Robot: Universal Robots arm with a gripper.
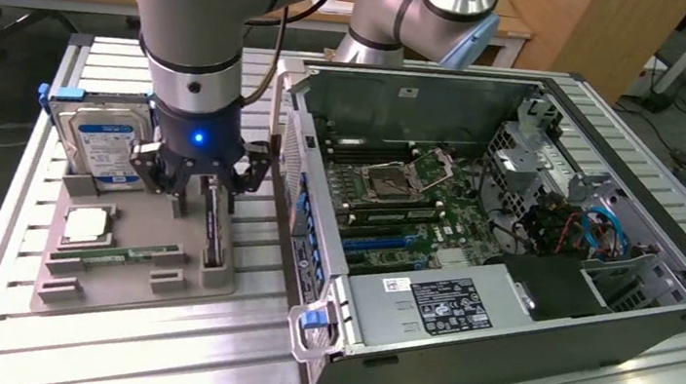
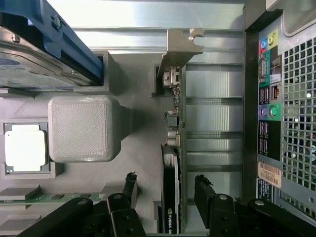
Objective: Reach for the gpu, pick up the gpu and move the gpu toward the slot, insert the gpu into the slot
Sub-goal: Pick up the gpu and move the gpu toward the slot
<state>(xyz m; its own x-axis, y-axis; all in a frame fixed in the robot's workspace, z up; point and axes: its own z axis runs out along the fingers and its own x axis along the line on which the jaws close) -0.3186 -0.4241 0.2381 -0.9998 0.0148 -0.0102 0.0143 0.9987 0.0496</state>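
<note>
The claw stands open, its fingers astride the gpu with a gap showing on either side; nothing is gripped yet. The gpu stands on edge in a groove of the grey holder, at about eight o'clock in the exterior view.

Risks, as I judge them: the hard drive, upright at nine o'clock from the claw, is near enough for a finger to clip if the claw drifts. Closing off-centre could tilt the thin card in its groove, or pinch a component rather than the board. The computer case lies just beside at three o'clock, leaving little room on that side.

Containers: the holder, on the tabletop, carries the hard drive, a processor chip, a memory stick and the gpu. The open computer case holds the motherboard and a power supply.
</note>
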